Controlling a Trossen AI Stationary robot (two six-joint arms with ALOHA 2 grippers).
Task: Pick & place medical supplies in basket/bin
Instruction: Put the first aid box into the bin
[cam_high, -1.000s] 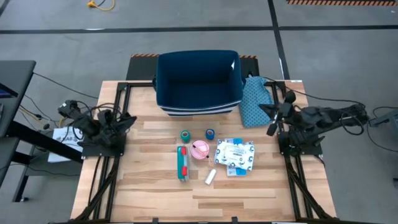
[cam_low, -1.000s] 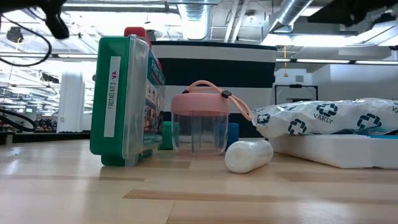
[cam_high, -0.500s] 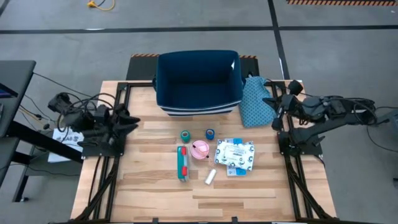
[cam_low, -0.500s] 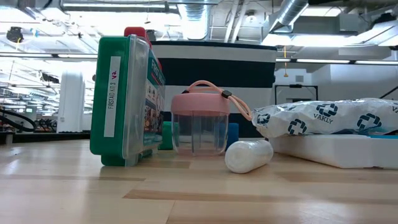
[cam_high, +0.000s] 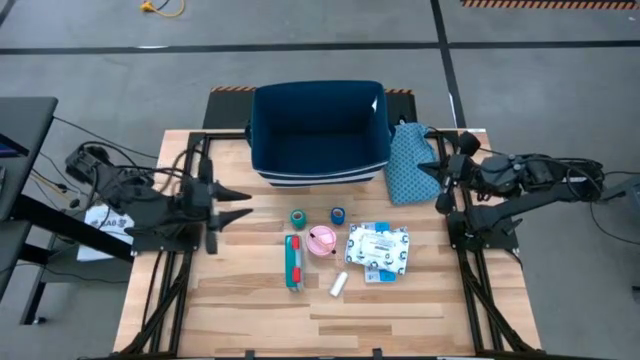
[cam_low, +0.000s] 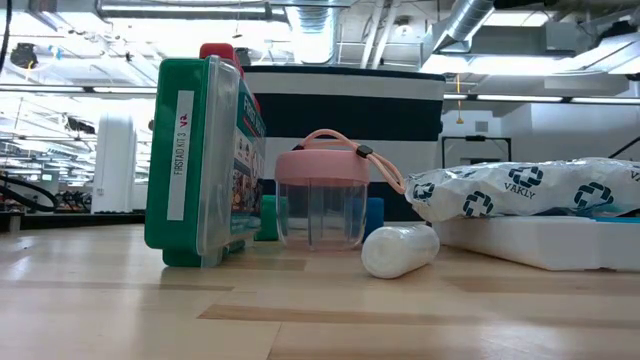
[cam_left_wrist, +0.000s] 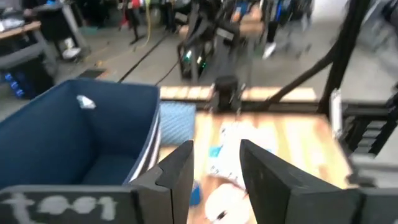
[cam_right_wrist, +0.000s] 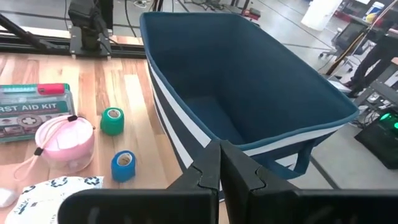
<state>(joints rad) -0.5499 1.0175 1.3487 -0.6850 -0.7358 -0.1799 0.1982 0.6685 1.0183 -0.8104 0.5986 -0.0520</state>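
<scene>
Two sets of jaws stood over the bench, neither holding anything. Left gripper (cam_high: 243, 203) hung at the bench's left side with its jaws parted a little and nothing between them, pointed toward the supplies, seemingly for a first pick. Right gripper (cam_high: 437, 177) waited at the right edge beside the teal dotted cloth (cam_high: 408, 163), jaws clenched on nothing. All supplies lay outside the navy bin (cam_high: 318, 130), which sat open at the far edge, ready to receive them: green tape roll (cam_high: 298, 216), blue tape roll (cam_high: 338, 215), pink round container (cam_high: 322, 241), white tube (cam_high: 338, 284). Kit (cam_high: 293, 262) read "FIRST AID KIT"; packets (cam_high: 377, 250) read "VAKLY".
</scene>
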